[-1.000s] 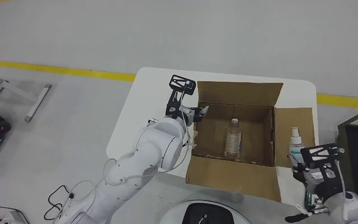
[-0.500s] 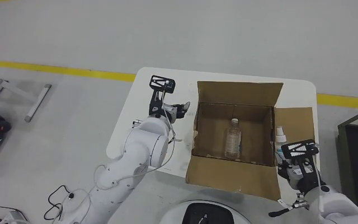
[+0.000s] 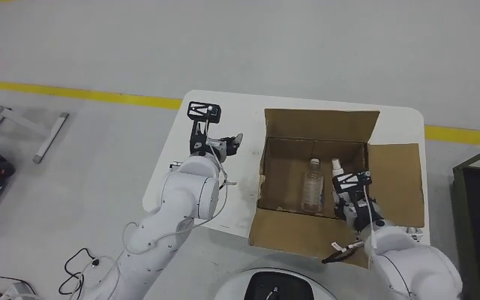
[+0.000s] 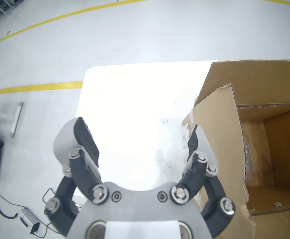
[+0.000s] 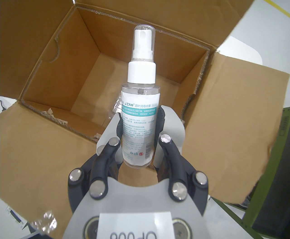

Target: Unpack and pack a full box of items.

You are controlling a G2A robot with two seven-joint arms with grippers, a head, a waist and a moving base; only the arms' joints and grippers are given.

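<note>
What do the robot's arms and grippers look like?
The left arm and right arm are smooth, round and white. The left gripper and right gripper have silver fingers, black pads, black links and shiny bolts.

My feeds are bright and evenly lit — the white counter [image 4: 126, 101] glares just beyond the left fingers [image 4: 87, 140]. Past the right fingers [image 5: 174, 129] the box [image 5: 56, 74] interior lies in soft shade; the yellow floor line [image 4: 68, 15] bows.

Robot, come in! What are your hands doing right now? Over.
Right gripper shut on spray bottle, held over open box. Left gripper open, above table beside box. Water bottle lying inside box.
</note>
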